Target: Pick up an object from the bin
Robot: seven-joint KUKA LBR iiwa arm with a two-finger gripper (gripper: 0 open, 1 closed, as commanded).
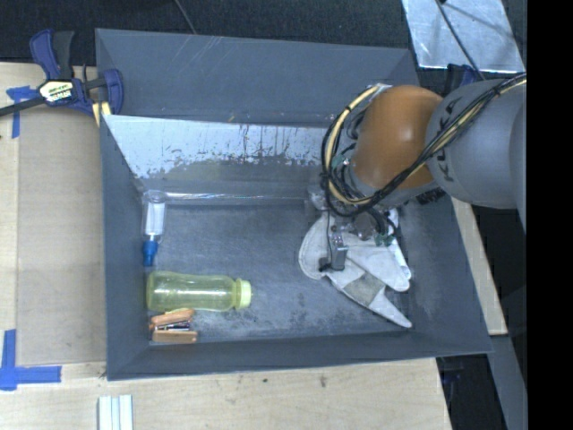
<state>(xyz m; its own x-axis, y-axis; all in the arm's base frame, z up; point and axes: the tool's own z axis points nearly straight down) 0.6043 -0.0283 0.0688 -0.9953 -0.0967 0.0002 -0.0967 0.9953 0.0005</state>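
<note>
My gripper (336,256) is down on a crumpled white and grey cloth (380,276) at the right side of the bin floor. One dark fingertip shows against the cloth's left part; the wrist above hides the rest. Whether any cloth lies between the fingers cannot be seen. The cloth spreads out toward the bin's front right corner.
A yellow-green plastic bottle (197,292) lies on its side at the front left. Just in front of it lies a small orange-brown clip (173,325). A clear tube with a blue cap (153,231) lies along the left wall. The arm's orange cover hangs over the right side.
</note>
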